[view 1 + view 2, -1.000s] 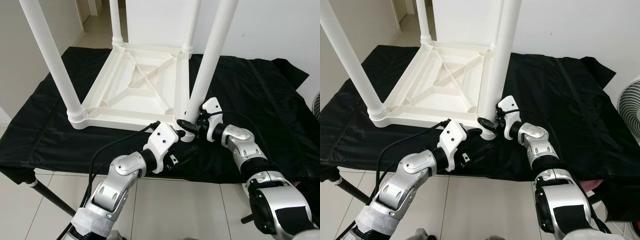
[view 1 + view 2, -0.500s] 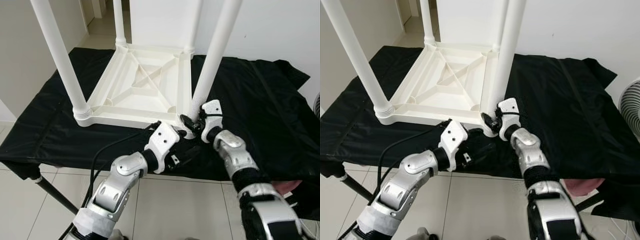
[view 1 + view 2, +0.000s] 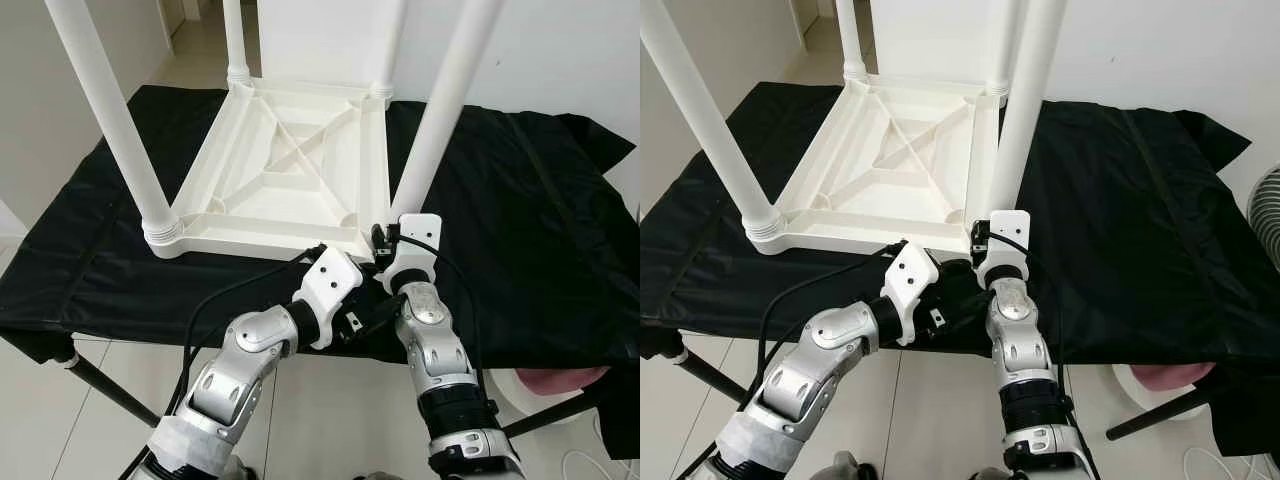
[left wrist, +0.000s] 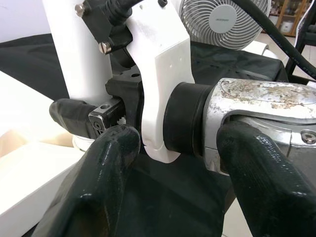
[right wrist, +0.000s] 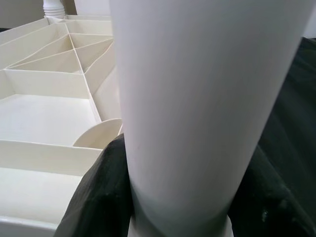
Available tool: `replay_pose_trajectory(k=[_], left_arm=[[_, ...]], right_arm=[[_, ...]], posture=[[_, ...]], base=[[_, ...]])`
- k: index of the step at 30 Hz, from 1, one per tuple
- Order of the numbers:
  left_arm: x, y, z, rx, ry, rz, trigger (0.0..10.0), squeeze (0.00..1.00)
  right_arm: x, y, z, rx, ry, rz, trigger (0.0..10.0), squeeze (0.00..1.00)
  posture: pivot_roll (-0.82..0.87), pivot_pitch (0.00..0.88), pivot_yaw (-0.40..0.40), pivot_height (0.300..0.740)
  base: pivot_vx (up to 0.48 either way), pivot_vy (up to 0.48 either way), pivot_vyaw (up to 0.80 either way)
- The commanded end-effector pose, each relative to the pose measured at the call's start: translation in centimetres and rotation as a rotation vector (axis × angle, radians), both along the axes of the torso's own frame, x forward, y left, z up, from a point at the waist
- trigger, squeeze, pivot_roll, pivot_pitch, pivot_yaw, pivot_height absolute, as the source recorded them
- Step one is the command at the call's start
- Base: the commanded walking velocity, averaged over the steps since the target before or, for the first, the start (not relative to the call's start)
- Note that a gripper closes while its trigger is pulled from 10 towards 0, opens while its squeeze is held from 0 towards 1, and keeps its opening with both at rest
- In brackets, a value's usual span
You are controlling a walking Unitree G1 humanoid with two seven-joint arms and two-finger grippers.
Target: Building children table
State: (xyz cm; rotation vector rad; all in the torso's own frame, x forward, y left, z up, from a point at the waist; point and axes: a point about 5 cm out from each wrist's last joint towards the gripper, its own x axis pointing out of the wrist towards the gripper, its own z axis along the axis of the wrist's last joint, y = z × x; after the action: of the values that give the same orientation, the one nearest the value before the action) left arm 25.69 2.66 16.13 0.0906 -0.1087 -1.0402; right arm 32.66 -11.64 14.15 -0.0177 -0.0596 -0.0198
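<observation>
Black cloth (image 3: 520, 210) covers the work surface, and on it lies the white children's table (image 3: 290, 175), upside down with its legs pointing up. Right gripper (image 5: 173, 197) clasps the near-right leg (image 3: 440, 120) at its base. Left gripper (image 4: 173, 163), fingers spread, sits just beside the right wrist.

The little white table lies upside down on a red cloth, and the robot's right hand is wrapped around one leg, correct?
Not quite: the cloth is black, not red, as the left eye view shows. The white table does lie upside down, and the right hand grips the near leg.
</observation>
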Motion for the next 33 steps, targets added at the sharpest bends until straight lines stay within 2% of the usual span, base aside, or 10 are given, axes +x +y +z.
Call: replay_pose_trajectory(k=[1,4,5,11,12,13,18,22,25,33], left_arm=[[0.0,-0.1,-0.4,0.012,0.013,0.021,10.0,0.00],[0.0,0.0,-0.5,0.017,0.012,0.021,10.0,0.00],[0.1,0.1,-0.4,0.016,0.011,0.028,10.0,0.00],[0.1,0.2,-0.4,0.015,0.008,0.037,10.0,0.00],[0.1,0.2,-0.4,0.017,0.008,0.038,10.0,0.00],[0.1,0.2,-0.5,0.018,0.008,0.039,10.0,0.00],[0.2,0.3,-0.4,0.019,0.006,0.042,10.0,0.00],[0.4,0.3,-0.3,0.021,0.001,0.040,10.0,0.00],[0.5,0.3,-0.3,0.023,-0.004,0.035,10.0,0.00],[0.8,0.4,0.0,0.025,-0.014,0.041,10.0,0.00]], right_arm=[[0.1,-0.4,0.9,0.013,-0.033,-0.034,10.0,0.00],[0.0,-0.4,1.5,0.023,-0.060,0.014,10.0,0.00],[0.0,-0.1,1.7,0.049,-0.075,0.069,10.0,1.00],[-0.1,0.1,2.2,0.084,-0.080,0.174,10.0,1.00],[0.0,-0.2,2.2,0.062,-0.066,0.263,10.0,0.89],[0.1,-0.6,2.3,0.037,-0.056,0.329,10.0,0.00],[0.6,-2.3,2.6,-0.032,-0.042,0.458,10.0,0.00],[1.9,-4.3,2.6,-0.157,-0.008,0.590,10.0,0.00],[2.5,-4.3,2.8,-0.219,0.015,0.694,10.0,0.00],[3.3,-3.9,1.9,-0.248,0.112,0.839,10.0,0.00]], posture=[[-0.11,0.062,-0.005,0.740],[-0.10,0.061,-0.010,0.740],[-0.10,0.056,-0.015,0.740],[-0.09,0.051,-0.019,0.740],[-0.09,0.049,-0.022,0.740],[-0.09,0.049,-0.022,0.740],[-0.09,0.049,-0.022,0.740],[-0.09,0.041,-0.012,0.740],[-0.10,0.036,-0.002,0.740],[-0.08,0.028,0.000,0.740]], base=[[0.000,0.000,0.00],[0.000,0.000,0.00],[0.000,0.000,0.00],[0.000,0.000,0.00],[0.000,0.000,0.00],[0.000,0.000,0.00],[0.000,0.000,0.00],[0.000,0.000,0.00],[0.000,0.000,0.00],[0.000,0.000,0.00]])
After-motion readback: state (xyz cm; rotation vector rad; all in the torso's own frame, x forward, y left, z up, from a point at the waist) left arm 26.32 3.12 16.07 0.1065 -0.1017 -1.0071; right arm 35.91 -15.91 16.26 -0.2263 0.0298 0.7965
